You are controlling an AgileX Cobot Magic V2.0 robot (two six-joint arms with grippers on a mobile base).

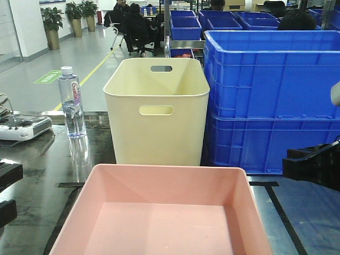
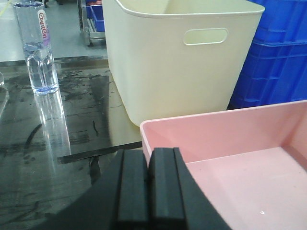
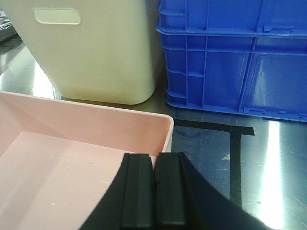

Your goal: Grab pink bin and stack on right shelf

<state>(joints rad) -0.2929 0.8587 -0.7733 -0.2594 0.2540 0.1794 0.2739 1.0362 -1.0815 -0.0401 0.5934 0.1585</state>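
The dark shiny tabletop [image 1: 37, 191] carries everything. At 2 o'clock stand blue crates [image 1: 271, 101]. At 12 o'clock is the cream bin [image 1: 156, 114]. The pink bin [image 1: 164, 212] sits at 6 o'clock, just beside it. A bottle [image 1: 71, 101] stands at 10 o'clock. The left tool [image 2: 148, 189] and right tool [image 3: 154, 191] look clenched, seemingly over the pink rim.

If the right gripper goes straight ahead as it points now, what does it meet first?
Probably the pink bin's far wall near its corner. The right gripper, jaws shut, points there; the cream bin stands behind it. Depth is unclear.
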